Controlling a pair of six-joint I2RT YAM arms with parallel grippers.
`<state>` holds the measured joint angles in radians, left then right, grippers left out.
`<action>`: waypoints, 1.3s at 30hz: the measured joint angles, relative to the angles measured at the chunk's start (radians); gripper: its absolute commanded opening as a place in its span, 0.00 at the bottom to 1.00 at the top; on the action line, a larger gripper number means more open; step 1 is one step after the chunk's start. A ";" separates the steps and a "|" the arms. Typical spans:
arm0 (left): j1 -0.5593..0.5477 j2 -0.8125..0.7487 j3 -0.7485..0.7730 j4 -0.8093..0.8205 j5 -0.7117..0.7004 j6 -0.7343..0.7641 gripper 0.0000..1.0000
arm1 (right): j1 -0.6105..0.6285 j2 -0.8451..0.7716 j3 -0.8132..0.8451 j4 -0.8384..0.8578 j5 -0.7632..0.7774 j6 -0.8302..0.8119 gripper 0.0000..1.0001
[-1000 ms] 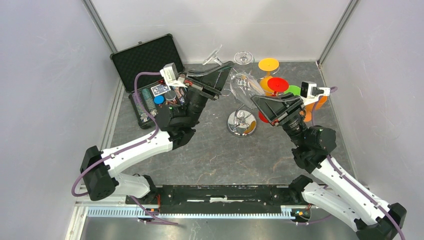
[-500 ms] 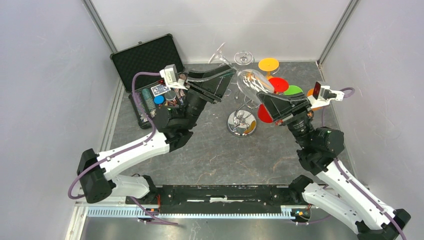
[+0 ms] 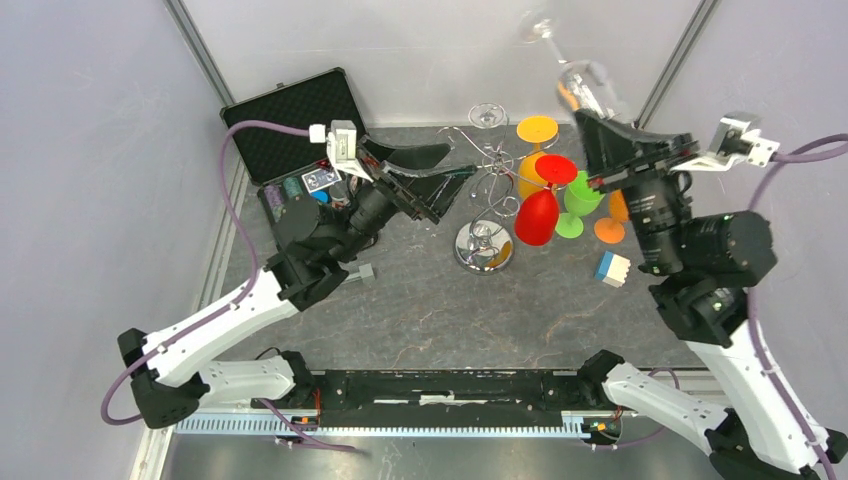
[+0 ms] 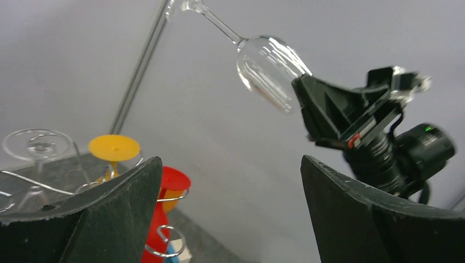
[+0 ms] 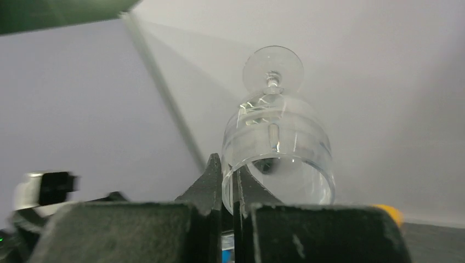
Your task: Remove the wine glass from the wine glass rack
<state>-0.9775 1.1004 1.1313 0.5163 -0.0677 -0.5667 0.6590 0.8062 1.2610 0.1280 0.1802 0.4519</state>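
Obs, top view: clear wine glass (image 3: 592, 88) is in the air at back right, well apart from the wine glass rack (image 3: 483, 245) and well above the table. It is tilted, foot pointing up and away, rim toward the right gripper (image 3: 592, 125).

Right gripper: pressed together on the bowl wall at the rim. The right wrist view shows the glass edge caught between the 2 fingers, apparently 1 inside the bowl and 1 outside. Contact patch is small, on 1 side of the rim only.

Left gripper (image 3: 455, 165): spread wide and holding nothing, just beside the rack's hook arms on the left. The left wrist view looks up at the glass between its fingers.

Rack: carries coloured goblets, incl. a red goblet (image 3: 537, 218) and a yellow goblet (image 3: 578, 195). A 2nd clear glass (image 3: 487, 115) hangs at the back.

Judgement, progress: the glass looks free of the rack, so what remains is setting it down.

Judgement, handling:
- Thin-walled glass: light and stiff, but brittle and slick against the pads.
- A rim pinch leaves the stem and foot hanging out as a long lever, so any jolt could pivot or slip it.
- Squeezing harder risks chipping the rim.
- The stem just under the bowl would be the safer hold.
- Slow moves advised, kept away from the rear post.
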 measured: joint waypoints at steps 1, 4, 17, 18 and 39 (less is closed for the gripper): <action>0.000 -0.003 0.024 -0.057 0.000 0.024 0.99 | 0.000 0.016 0.054 -0.067 0.052 -0.053 0.00; 0.000 -0.019 0.098 -0.232 -0.008 0.107 1.00 | 0.000 0.049 0.166 -0.230 0.233 -0.193 0.00; 0.000 -0.095 0.168 -0.639 -0.039 0.305 0.99 | -0.067 0.293 0.311 -0.508 0.800 -0.589 0.00; 0.000 -0.094 0.169 -0.656 -0.035 0.311 1.00 | -0.098 0.318 0.325 -0.523 0.788 -0.589 0.00; 0.000 -0.111 0.129 -0.780 0.018 0.352 1.00 | -0.950 0.521 0.280 -0.851 0.145 -0.350 0.00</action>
<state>-0.9771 0.9890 1.2602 -0.2642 -0.0502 -0.2142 -0.2909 1.3270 1.5414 -0.7227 0.3252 0.1020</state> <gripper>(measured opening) 0.993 0.042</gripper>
